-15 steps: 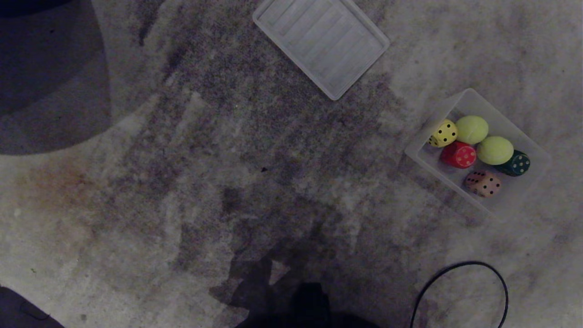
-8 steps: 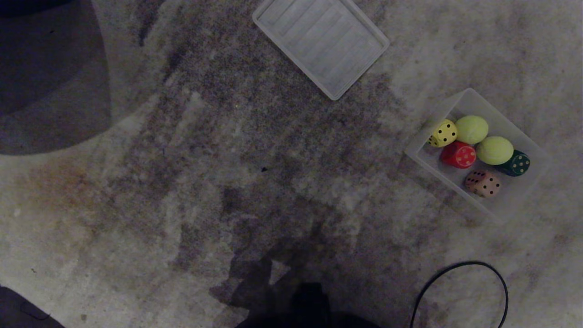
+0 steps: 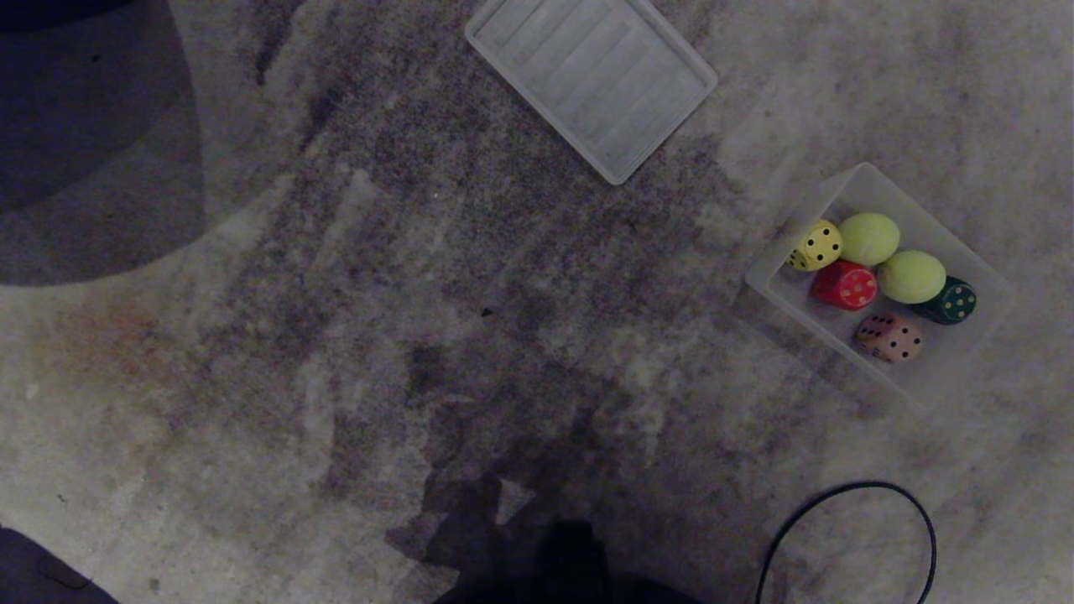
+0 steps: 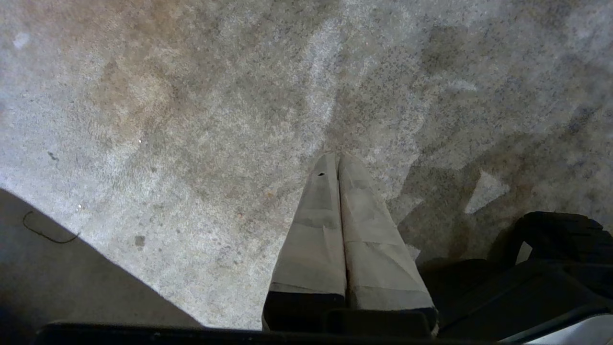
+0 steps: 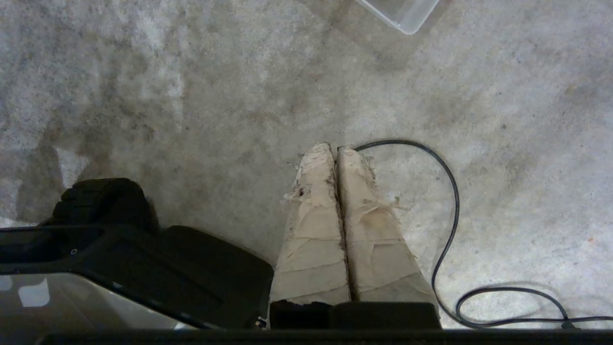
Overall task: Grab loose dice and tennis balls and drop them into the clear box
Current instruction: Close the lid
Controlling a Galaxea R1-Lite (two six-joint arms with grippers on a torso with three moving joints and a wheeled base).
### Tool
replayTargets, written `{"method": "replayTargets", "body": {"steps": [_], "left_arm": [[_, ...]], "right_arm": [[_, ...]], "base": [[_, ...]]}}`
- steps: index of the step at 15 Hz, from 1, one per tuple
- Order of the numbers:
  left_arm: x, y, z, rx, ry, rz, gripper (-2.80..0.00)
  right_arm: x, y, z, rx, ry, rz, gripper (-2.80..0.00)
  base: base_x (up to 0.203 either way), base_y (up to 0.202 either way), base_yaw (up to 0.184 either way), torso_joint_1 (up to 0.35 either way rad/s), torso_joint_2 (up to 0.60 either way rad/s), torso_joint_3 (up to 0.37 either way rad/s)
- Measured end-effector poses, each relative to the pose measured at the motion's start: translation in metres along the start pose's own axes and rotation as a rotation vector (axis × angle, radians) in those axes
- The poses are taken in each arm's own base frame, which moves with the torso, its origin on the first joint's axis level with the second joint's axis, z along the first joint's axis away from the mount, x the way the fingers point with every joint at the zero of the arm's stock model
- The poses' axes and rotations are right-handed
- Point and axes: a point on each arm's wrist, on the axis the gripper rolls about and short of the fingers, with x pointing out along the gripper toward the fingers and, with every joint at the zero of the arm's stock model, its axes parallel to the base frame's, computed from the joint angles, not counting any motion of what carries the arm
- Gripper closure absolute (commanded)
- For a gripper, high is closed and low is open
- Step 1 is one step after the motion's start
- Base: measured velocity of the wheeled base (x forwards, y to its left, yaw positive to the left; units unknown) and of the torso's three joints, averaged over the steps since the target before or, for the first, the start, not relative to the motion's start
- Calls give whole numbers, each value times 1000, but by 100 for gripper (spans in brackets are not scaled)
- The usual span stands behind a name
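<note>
The clear box (image 3: 973,352) lies on the carpet at the right in the head view. Inside it are two tennis balls (image 3: 869,238) (image 3: 911,277) and several dice: yellow (image 3: 817,245), red (image 3: 845,285), dark green (image 3: 951,302) and pinkish-brown (image 3: 889,337). A corner of the clear box (image 5: 402,12) shows in the right wrist view. Neither arm appears in the head view. My left gripper (image 4: 337,156) hangs shut and empty over bare carpet. My right gripper (image 5: 334,146) is also shut and empty, above the carpet beside a black cable (image 5: 452,201).
A flat ribbed translucent panel (image 3: 591,80) lies at the top middle. The black cable (image 3: 847,528) loops on the floor at the lower right. A dark round shape (image 3: 84,126) fills the upper left corner. My dark base (image 5: 119,249) shows beside the right gripper.
</note>
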Motion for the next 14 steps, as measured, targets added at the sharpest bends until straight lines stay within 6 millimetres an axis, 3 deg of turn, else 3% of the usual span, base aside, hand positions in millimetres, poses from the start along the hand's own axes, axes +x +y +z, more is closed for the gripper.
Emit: {"method": "replayTargets", "body": {"steps": [8,14], "left_arm": [[0,0,0,1,2,-1,0],[0,0,0,-33,0,3,0]], "right_arm": [[0,0,0,-1,-4,-1,0],[0,0,0,-2,-4,-1,0]], "base": [[0,0,0,0,0,4],[0,0,0,2,2,175]]}}
